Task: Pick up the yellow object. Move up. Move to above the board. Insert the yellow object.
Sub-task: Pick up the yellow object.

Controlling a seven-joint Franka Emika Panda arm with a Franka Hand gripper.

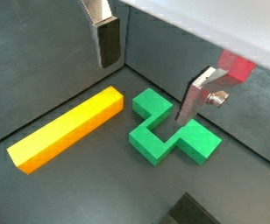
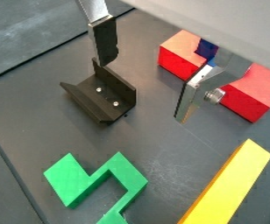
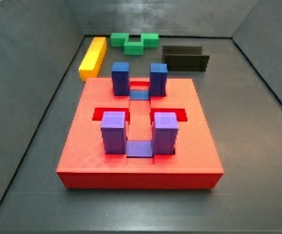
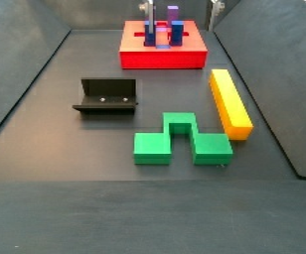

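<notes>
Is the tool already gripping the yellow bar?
No. In a wrist view the yellow bar lies flat on the floor beside the green block, and the tool holds nothing.

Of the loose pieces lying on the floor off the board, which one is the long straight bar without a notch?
The yellow object: a plain, straight bar lying flat. The green notched block beside it has a cut-out. The gripper hangs above them, holding nothing.

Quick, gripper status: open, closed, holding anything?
Gripper: open and empty, fingers spread wide above the floor, with the yellow bar lying untouched below it.
</notes>
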